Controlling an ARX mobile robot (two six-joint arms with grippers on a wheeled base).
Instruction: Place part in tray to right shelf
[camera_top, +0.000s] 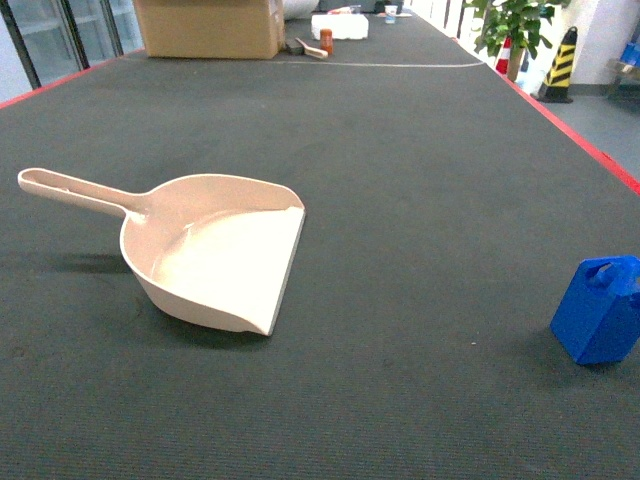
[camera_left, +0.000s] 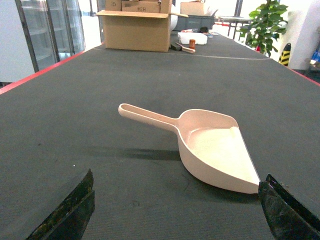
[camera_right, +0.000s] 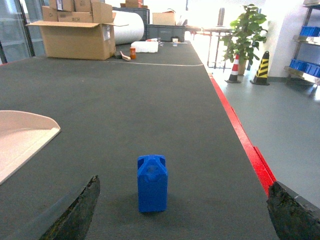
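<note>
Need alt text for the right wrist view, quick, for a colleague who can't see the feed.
A small blue part stands upright on a dark mat, centred between the right gripper's open fingers, untouched. The cream tray's lip juts in at the left edge, apart from the part. Cardboard boxes and a potted plant sit far behind.

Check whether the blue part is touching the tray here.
Apart. The head view shows the part standing at the right edge and the tray lying well to its left, with bare dark mat between them.

No legible text anywhere, label on cardboard box (camera_right: 75, 37) too blurred to read
</note>
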